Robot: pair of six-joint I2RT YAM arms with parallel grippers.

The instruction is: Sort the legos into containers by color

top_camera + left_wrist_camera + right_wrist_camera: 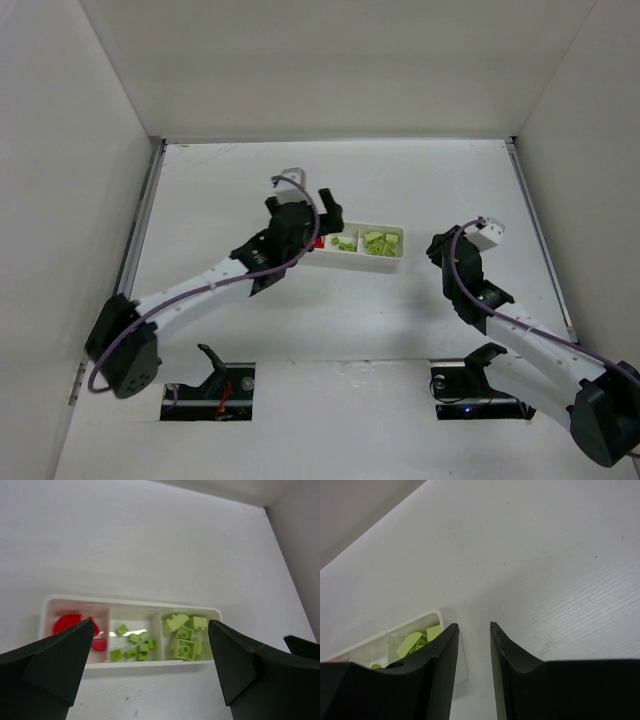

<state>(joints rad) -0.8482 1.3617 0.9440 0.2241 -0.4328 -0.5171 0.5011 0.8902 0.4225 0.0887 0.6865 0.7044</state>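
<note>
Left arm stretched out long from its base at the near corner, elbow low, wrist reaching in over the tray (395,256) and looking down on it. The left fingers (55,665) are spread wide, released, nothing in them. Right arm folded up tighter, forearm rising from its base and the wrist turned toward the tray's end. The right fingers (435,675) are drawn close with only a narrow slot between them, gripping nothing, and the bare counter (560,580) shows through the gap. The left wrist camera gives the best look: the white tray (130,600) lies crosswise just beyond the two fingertips, and all the legos are in it. The red legos (67,622) sit in the end compartment, half hidden behind one fingertip. The small green legos (135,645) are in the middle compartment, right between the fingertips, and the bigger green legos (185,635) are piled at the other end. The overhead view only hints at the red, tucked under the left wrist. From the right wrist you get just one rounded corner of the tray (439,613) beside one finger, green pieces peeking over the rim, and faint scuffs on the surface. White counter (400,320), with plain white walls closing it in on three sides.
</note>
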